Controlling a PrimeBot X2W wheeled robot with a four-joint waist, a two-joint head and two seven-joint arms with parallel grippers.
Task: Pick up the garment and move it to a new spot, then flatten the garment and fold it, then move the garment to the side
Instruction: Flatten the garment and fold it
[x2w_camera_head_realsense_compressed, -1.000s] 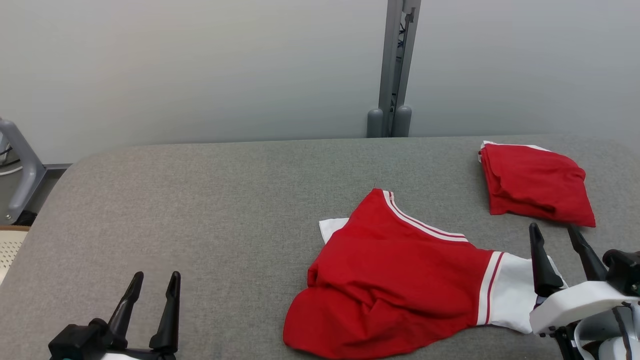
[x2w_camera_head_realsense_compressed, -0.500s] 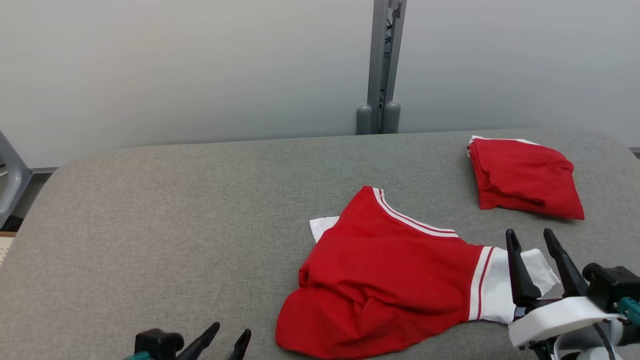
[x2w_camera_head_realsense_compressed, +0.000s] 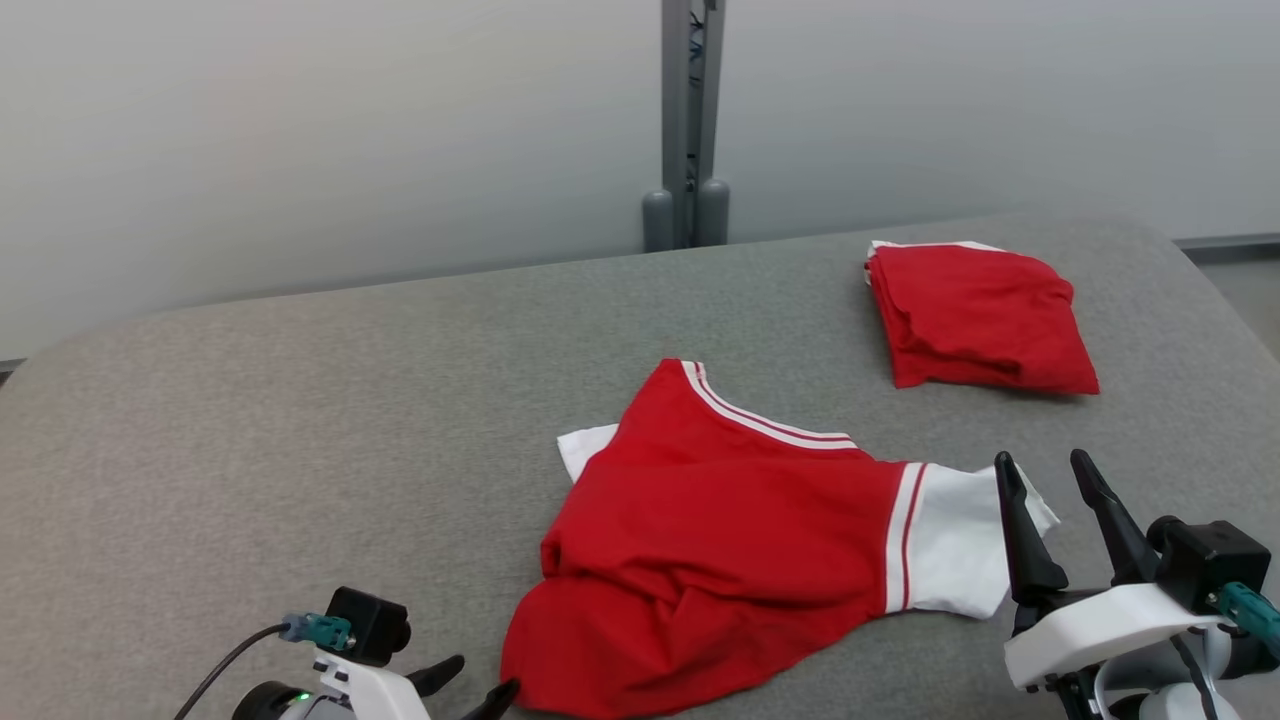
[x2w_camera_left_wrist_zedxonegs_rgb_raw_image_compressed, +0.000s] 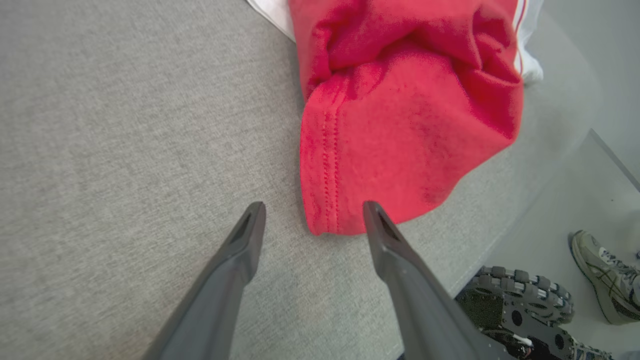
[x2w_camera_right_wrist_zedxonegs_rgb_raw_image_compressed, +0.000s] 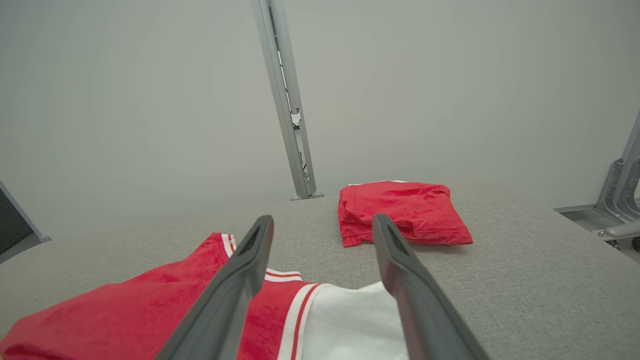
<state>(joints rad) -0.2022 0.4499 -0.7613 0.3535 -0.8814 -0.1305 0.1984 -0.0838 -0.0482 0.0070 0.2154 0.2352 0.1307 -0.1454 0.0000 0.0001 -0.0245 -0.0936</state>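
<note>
Both empty and spread wide: my left gripper (x2w_camera_left_wrist_zedxonegs_rgb_raw_image_compressed: 313, 207) just reached the hem of the red shirt (x2w_camera_head_realsense_compressed: 720, 520) at the near edge of the bench (x2w_camera_head_realsense_compressed: 300, 450), right gripper (x2w_camera_head_realsense_compressed: 1042, 460) by its white sleeve (x2w_camera_head_realsense_compressed: 950, 540), so grabbing comes next.

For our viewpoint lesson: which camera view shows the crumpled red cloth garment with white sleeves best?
The head view: the crumpled red cloth garment with white sleeves lies almost whole there. The left wrist view gives a close-up of its red hemmed corner; the right wrist view shows its white sleeve, cut off at the bottom.
</note>
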